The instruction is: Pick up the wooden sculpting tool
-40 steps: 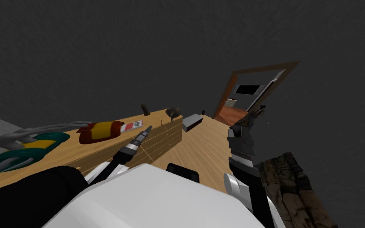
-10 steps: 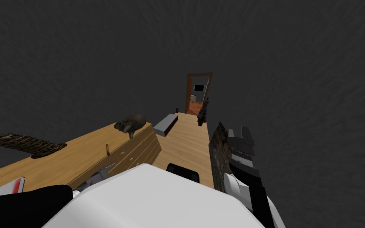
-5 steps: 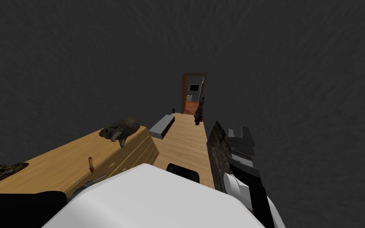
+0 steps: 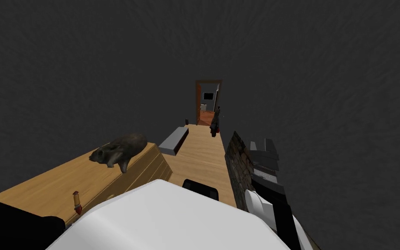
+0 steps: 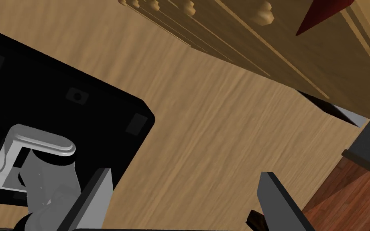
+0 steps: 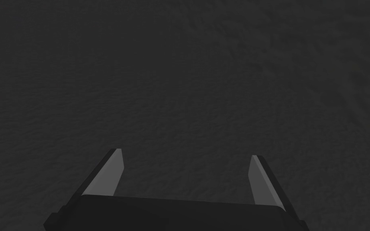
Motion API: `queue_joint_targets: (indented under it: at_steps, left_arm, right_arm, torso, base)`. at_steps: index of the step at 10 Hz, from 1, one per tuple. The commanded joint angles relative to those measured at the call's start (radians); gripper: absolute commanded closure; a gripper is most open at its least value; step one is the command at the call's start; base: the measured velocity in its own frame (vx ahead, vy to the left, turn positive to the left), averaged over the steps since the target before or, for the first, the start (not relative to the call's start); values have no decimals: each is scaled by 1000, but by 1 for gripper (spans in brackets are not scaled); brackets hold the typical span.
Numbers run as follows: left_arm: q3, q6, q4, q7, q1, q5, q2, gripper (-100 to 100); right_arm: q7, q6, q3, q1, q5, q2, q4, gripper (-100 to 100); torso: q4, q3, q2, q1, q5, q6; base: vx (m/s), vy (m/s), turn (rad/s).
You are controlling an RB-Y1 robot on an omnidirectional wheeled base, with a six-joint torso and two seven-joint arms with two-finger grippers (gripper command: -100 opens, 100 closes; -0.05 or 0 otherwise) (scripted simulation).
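The sculpting tool (image 4: pixel 77 202), pale with a dark red tip, sits on the dresser (image 4: pixel 43 186) top right at its front edge, well apart from the grey animal figure (image 4: pixel 119 149). Our left gripper (image 5: pixel 185 172) gapes wide down by the drawers (image 5: pixel 204 28), and our right gripper (image 6: pixel 186 153) is wide too. Rising carelessly, we could knock the tool off. Its shape's hard to read.

I am looking down a narrow room. Dark grey walls (image 4: pixel 86 65) are rising all around. A light wood floor (image 4: pixel 199 158) is running to a far brown doorway (image 4: pixel 208 102). A wood surface (image 4: pixel 51 184) with drawers (image 4: pixel 150 167) is standing on my left.
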Motion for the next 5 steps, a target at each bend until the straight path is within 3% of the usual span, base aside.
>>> queue_joint_targets:
  at_steps: [1, 2, 3, 5]
  left_arm:
    - [-5, 15, -5, -31, 26, -14, 13, -100]
    - [-14, 33, -2, -69, 67, -39, 41, -100]
    - [-14, 33, -2, -72, 67, -39, 41, -100]
    - [-31, 68, 3, -139, 139, -84, 93, -100]
  right_arm:
    - [0, 0, 0, 0, 0, 0, 0, 0]
    - [0, 0, 0, 0, 0, 0, 0, 0]
    - [0, 0, 0, 0, 0, 0, 0, 0]
    - [0, 0, 0, 0, 0, 0, 0, 0]
  torso:
    - [0, 0, 0, 0, 0, 0]
    - [0, 0, 0, -1, 0, -1]
    - [0, -1, -1, -2, 0, 0]
    - [0, -1, -1, -1, 0, 0]
  base:
    - [47, 77, -128]
    - [61, 66, -178]
    - [52, 59, -93]
    - [73, 103, -191]
